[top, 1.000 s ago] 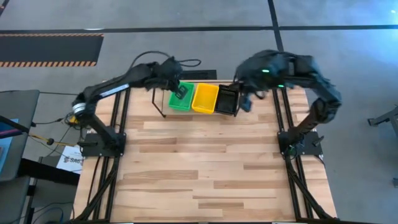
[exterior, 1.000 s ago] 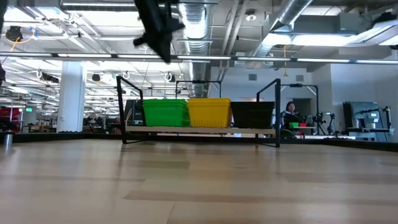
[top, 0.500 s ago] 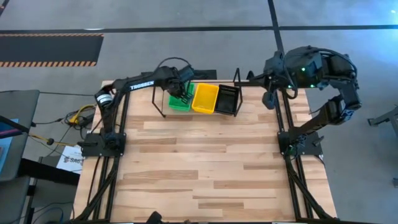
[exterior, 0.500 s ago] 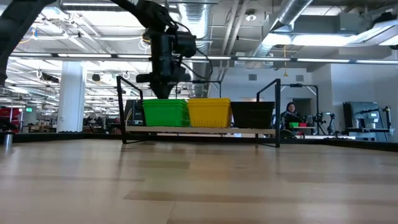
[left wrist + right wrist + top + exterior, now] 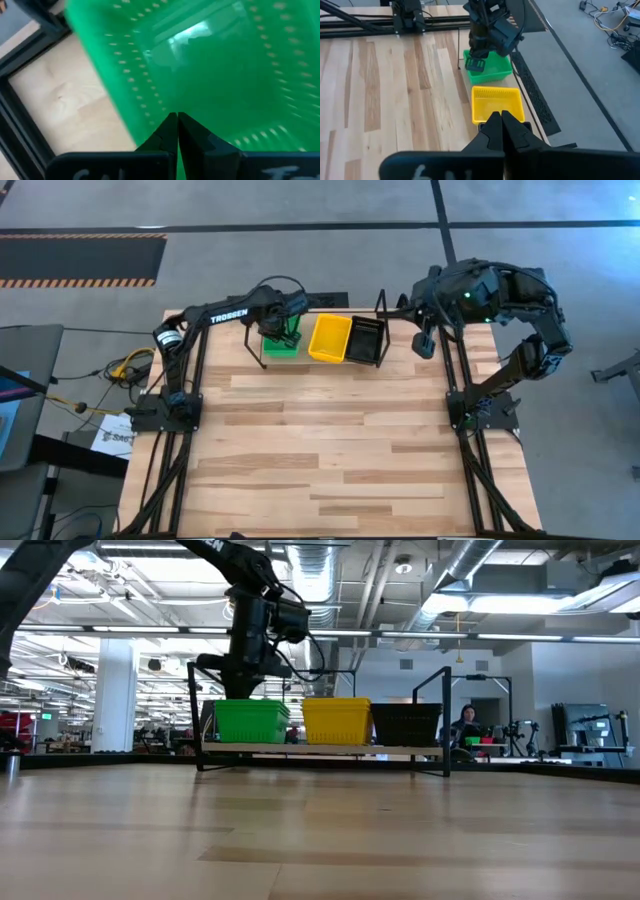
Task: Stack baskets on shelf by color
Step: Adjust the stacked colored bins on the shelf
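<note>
The green basket lies directly beneath the left claw (image 5: 284,333), pinched closed inside it, holding nothing; the right claw (image 5: 424,346), also closed, hovers well apart beyond the shelf (image 5: 380,305).

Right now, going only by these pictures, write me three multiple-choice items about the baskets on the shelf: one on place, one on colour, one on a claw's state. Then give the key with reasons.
1. Where does the left claw hang?
A. Over the green basket
B. Over the black basket
C. Over the bare near half of the table

2. What colour is the basket in the middle of the shelf?
A. Green
B. Yellow
C. Black

3. How do the right claw's fingers stand?
A. Wide open
B. Shut on a basket
C. Shut, holding nothing

Key: 1 A, the high view shows the left claw above the green basket at the row's left end. 2 B, the yellow basket sits between green and black. 3 C, the right wrist view shows the fingers pressed together with nothing between them.
</note>
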`<state>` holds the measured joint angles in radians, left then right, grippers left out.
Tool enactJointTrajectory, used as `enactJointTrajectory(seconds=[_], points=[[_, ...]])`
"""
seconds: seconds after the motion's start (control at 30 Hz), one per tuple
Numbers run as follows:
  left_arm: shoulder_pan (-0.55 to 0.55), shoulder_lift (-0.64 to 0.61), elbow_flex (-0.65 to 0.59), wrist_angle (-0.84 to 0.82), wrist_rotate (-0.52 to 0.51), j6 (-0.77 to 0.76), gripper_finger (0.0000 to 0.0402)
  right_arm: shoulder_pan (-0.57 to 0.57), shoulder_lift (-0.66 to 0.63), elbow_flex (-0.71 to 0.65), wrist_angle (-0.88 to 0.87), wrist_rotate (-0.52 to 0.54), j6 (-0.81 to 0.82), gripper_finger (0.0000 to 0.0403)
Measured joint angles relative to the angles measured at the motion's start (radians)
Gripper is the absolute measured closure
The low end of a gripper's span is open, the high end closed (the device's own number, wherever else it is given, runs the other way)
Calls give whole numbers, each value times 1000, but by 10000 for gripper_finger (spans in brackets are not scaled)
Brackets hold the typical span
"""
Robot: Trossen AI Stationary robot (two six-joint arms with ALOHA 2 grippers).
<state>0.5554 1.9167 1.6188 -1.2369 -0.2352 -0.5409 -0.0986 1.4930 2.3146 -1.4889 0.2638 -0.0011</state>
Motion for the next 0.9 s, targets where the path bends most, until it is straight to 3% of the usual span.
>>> enactJointTrajectory(seconds=[0.2,0.4,0.5,0.7,0.9], points=[[-37,0,12,21,-5,17,402,-1,0,0,6,0,-2,403],[-71,0,154,112,-3,28,402,-32,0,0,1,0,-1,403],[-80,-3,216,220,63,31,401,-50,0,0,1,0,-3,403],[-86,9,221,389,136,23,401,-62,0,0,1,0,-8,402],[-103,58,214,378,144,21,402,-59,0,0,-1,0,-11,402]])
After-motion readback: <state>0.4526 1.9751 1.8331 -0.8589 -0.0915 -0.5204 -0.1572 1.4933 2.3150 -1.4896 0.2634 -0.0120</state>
